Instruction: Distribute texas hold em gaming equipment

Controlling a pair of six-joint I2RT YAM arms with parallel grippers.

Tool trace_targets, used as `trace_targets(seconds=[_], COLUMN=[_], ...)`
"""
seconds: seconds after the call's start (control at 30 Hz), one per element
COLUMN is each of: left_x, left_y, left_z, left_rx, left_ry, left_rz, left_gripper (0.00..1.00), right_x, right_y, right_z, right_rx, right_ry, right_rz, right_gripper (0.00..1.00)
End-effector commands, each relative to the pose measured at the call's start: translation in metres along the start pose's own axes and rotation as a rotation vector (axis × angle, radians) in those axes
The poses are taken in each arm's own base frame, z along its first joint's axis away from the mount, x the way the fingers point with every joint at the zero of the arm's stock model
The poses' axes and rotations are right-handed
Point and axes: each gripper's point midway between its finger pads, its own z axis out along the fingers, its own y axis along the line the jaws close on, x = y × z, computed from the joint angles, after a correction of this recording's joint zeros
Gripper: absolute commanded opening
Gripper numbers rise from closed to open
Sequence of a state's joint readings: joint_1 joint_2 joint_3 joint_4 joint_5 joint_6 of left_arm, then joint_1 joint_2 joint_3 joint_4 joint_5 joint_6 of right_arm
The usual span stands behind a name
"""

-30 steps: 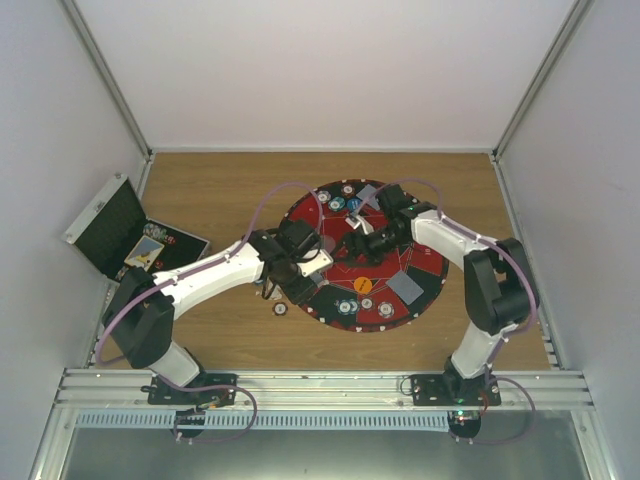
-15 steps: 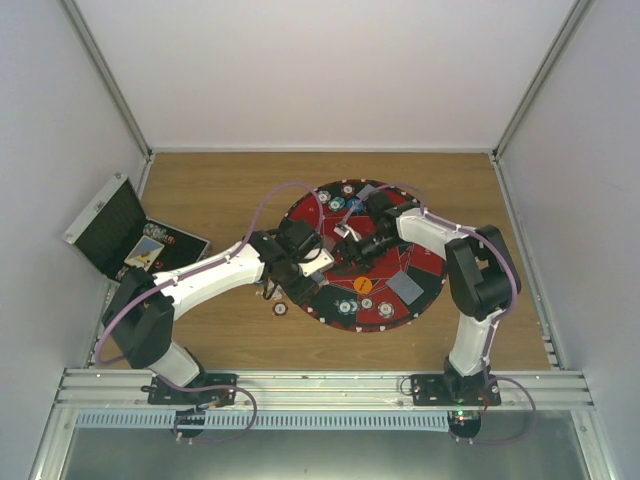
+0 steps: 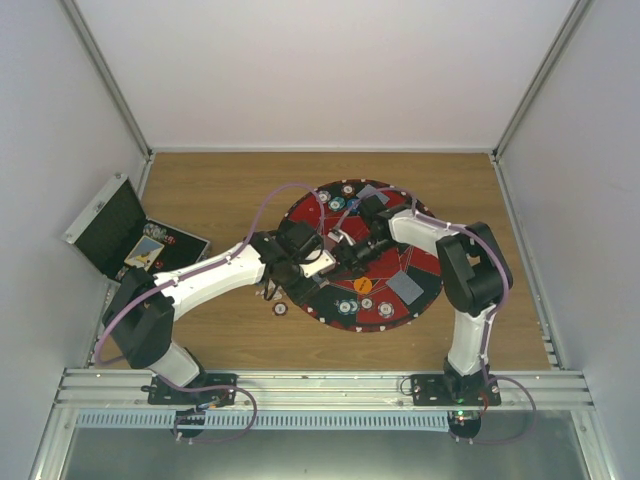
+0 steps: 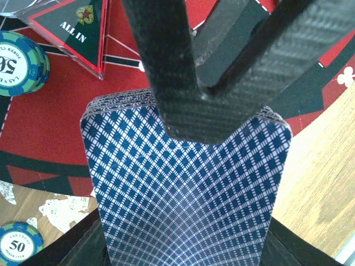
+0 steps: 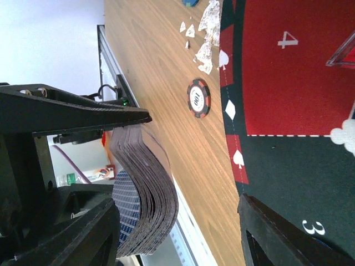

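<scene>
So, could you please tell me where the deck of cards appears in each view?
Top external: deck of cards, pale, over the left side of the mat.
Left wrist: fills the lower centre, backs showing.
Right wrist: edge-on, lower left.
Shared landmark: the red-and-black mat.

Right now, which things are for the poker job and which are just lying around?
For the job: deck, teal chips, dark chip, orange disc, dealt cards, mat.
Just lying about: case.
</scene>
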State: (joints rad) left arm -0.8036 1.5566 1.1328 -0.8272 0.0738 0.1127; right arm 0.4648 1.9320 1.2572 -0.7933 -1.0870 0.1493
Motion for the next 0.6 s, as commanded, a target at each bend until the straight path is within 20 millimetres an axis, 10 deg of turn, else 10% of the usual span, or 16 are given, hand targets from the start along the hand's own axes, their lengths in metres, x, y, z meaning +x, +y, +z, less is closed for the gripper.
trace_targets(seconds=[0.0, 0.57], left_x=[-0.01, -0.008], left_y=[-0.006, -0.006], left_z=[-0.007, -0.006], left_rx=[0.015, 0.011], left_ry=[-0.054, -0.052], left_rz=[0.009, 0.0], left_gripper=[0.55, 0.54], right_x=[0.004, 0.003], right_y=[0.003, -0.011], right_z=[0.009, 0.012], right_rx=[-0.037, 0.06], right_ry=[0.038, 0.06], right_rz=[-0.005, -0.007], right_gripper=[0.59, 0.42])
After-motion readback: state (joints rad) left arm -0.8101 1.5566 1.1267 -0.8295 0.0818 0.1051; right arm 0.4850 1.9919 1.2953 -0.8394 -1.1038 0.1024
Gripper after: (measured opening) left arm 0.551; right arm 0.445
